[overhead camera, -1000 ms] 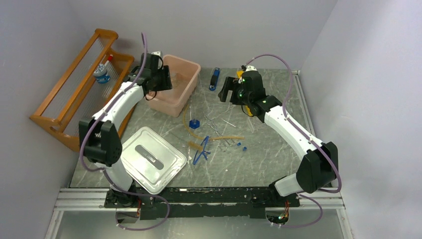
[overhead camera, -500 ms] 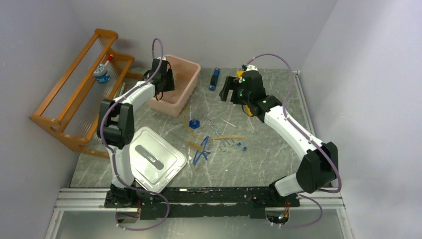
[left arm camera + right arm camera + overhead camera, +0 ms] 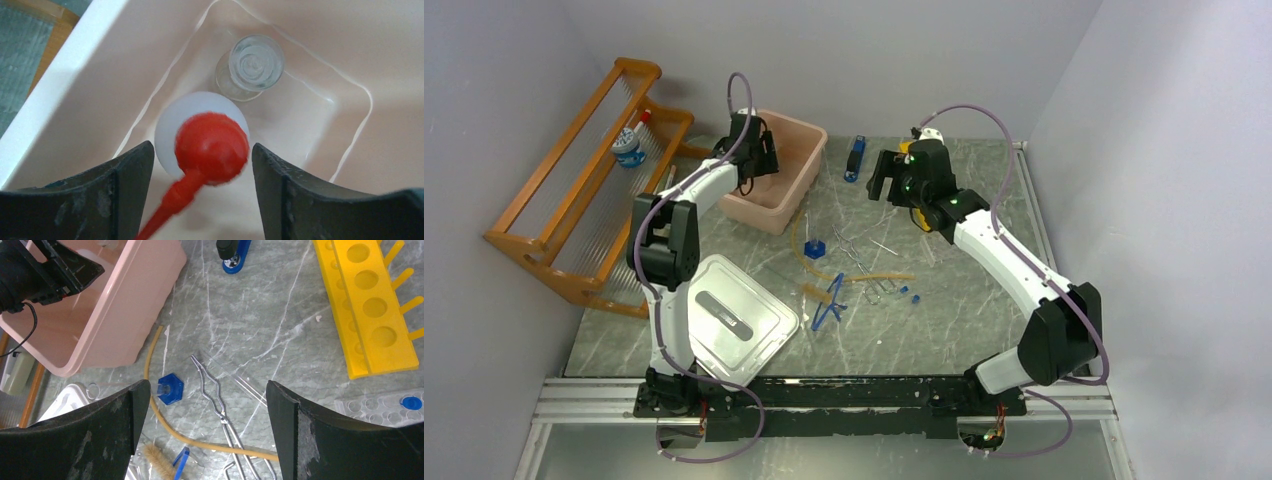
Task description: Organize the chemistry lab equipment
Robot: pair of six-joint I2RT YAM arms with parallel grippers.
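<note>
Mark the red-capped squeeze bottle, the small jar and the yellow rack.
squeeze bottle (image 3: pixel 211 145): left wrist view, on its red cap.
small jar (image 3: pixel 255 62): left wrist view, on its round mouth.
yellow rack (image 3: pixel 340 315): right wrist view, on the flat strip beside the holes.

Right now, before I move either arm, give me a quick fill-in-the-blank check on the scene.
1. The squeeze bottle in the pink tub has a ___ cap.
2. The small glass jar stands ___ the tub, beside the bottle.
3. The right gripper is ___, holding nothing.
4. The rack with round holes is ___.
Missing words: red; inside; open; yellow.
</note>
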